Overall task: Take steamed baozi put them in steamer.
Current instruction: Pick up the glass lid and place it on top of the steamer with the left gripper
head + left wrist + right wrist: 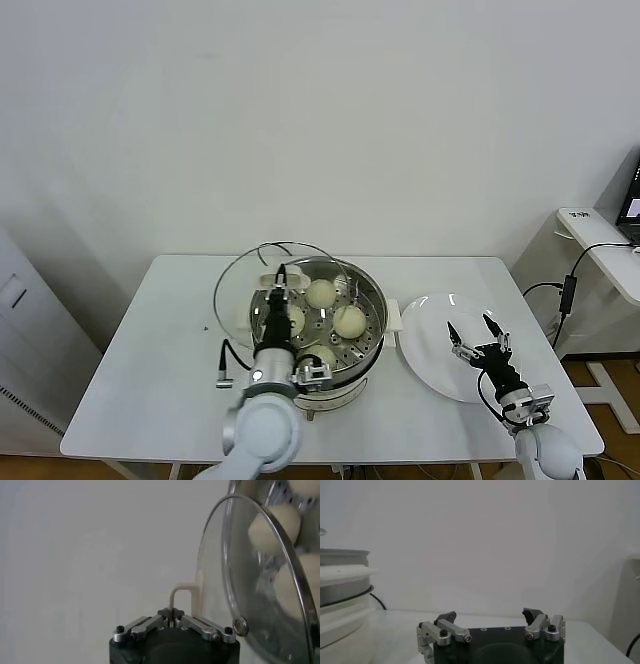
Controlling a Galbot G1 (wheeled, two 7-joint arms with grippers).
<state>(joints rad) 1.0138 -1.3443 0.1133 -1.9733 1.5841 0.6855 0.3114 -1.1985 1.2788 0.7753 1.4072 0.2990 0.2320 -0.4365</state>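
With four steamed baozi [349, 321] lying in the steamer [370, 345] and the white plate [425, 350] bare, loading looked complete; left gripper [279, 283], pinching the glass lid [232, 290] handle, needed lowering squarely; right gripper [477, 335] hung spread above the plate.

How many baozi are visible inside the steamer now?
4, all on the tray of the steamer: one at the back, one at the right, one at the left behind the left pincer, one at the front, partly hidden.
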